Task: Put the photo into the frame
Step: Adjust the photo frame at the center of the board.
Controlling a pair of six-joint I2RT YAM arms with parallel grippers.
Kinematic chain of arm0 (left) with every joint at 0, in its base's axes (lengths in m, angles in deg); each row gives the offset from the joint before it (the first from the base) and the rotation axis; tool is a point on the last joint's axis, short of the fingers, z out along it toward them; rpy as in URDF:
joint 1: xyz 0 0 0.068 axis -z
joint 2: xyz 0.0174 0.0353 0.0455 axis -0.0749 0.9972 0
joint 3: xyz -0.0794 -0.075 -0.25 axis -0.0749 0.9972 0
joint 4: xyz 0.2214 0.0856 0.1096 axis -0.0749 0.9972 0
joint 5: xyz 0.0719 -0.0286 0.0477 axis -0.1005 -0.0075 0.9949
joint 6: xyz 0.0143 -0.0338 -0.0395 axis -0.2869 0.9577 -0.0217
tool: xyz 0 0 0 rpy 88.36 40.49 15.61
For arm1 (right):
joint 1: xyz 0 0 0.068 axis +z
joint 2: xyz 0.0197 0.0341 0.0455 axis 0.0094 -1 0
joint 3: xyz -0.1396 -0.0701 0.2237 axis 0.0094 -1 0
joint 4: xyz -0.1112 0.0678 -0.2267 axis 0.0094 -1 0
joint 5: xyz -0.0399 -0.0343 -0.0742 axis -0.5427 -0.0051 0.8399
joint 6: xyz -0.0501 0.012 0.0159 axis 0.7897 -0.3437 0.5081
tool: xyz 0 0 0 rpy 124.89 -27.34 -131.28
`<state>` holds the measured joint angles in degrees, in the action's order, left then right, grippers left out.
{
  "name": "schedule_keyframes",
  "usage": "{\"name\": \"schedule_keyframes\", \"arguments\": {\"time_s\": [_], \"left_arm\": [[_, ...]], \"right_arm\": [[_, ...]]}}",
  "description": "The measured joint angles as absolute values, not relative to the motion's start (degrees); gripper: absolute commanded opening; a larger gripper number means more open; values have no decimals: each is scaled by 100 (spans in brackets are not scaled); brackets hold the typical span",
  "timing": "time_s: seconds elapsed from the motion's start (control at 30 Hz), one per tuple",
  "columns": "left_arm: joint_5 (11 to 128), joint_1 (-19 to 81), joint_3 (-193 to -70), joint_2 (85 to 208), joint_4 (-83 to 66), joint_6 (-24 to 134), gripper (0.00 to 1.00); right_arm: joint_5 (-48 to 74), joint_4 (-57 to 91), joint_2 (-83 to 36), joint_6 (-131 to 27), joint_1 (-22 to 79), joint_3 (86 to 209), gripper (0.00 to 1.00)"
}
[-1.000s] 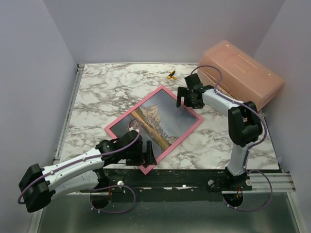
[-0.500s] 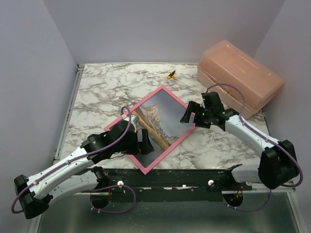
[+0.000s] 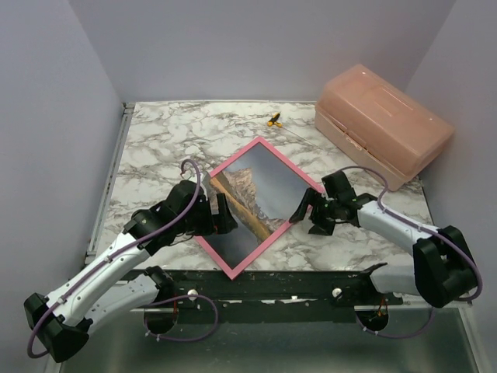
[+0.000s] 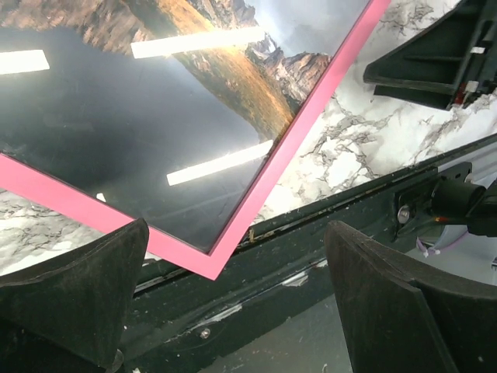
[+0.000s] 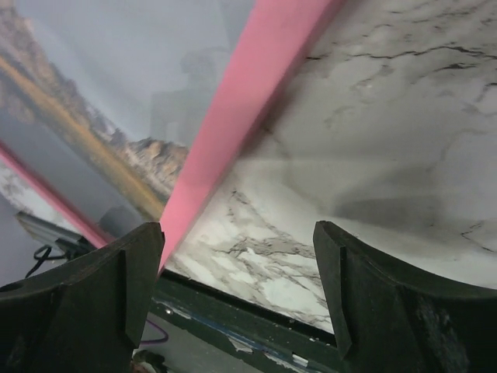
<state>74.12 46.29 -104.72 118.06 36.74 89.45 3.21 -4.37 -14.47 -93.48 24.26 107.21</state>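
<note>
The frame [image 3: 289,164] is lying flat, pink front up, in the centre of the top view on the marble table [image 3: 155,148], turned like a diamond. Its lowest corner is reaching over the dark rail [image 3: 295,281] at the table's near edge. The photo [image 3: 252,194] is showing inside the pink border, with the mountain and lake facing up. In the left wrist view, light strips are reflecting off the glazing over it, so the print is judged to be seated. The left gripper [image 3: 220,216] is sitting at the frame's left edge with its fingers [image 4: 78,287] spread wide and nothing between them. The right gripper [image 3: 307,216] is sitting just beside the frame's right edge, over bare marble. Its fingers [image 5: 373,287] are likewise spread wide and carrying nothing. The insertion therefore appears complete. The back of the frame is hidden, so whether it is closed cannot be told. The salmon plastic box [image 3: 384,116] and a small yellow-and-black object [image 3: 273,120] are lying well apart at the upper right.
</note>
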Motion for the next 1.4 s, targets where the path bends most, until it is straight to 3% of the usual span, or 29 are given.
{"name": "schedule_keyframes", "arguments": {"time_s": [0.4, 0.5, 0.57, 0.77, 0.9, 0.97, 1.13, 1.4], "left_arm": [[7388, 4485, -10328, 11607, 3707, 8825, 98], [7388, 4457, -10289, 11589, 3766, 8805, 98], [7390, 4435, -10284, 11589, 3809, 8786, 98], [7403, 4284, -10284, 11541, 3984, 8676, 98], [7403, 4085, -10284, 11509, 4024, 8576, 98], [7403, 3952, -10282, 11515, 4024, 8517, 98], [7399, 3534, -10105, 11703, 3973, 8366, 98], [7436, 2957, -9793, 12295, 3851, 8373, 99]], "right_arm": [[1139, -664, -2745, -9626, 2952, 11575, 70], [1312, -769, -3064, -9643, 3103, 11879, 46], [1460, -883, -3318, -9586, 3175, 12115, 37], [1851, -1099, -3482, -9693, 3204, 12369, 15], [2402, -1285, -3558, -9398, 3206, 12611, 9], [2686, -1447, -3678, -9134, 3206, 12812, 1], [3244, -1724, -4207, -8373, 3204, 13514, 1], [4033, -1829, -5079, -7473, 3066, 14616, 8]]}}
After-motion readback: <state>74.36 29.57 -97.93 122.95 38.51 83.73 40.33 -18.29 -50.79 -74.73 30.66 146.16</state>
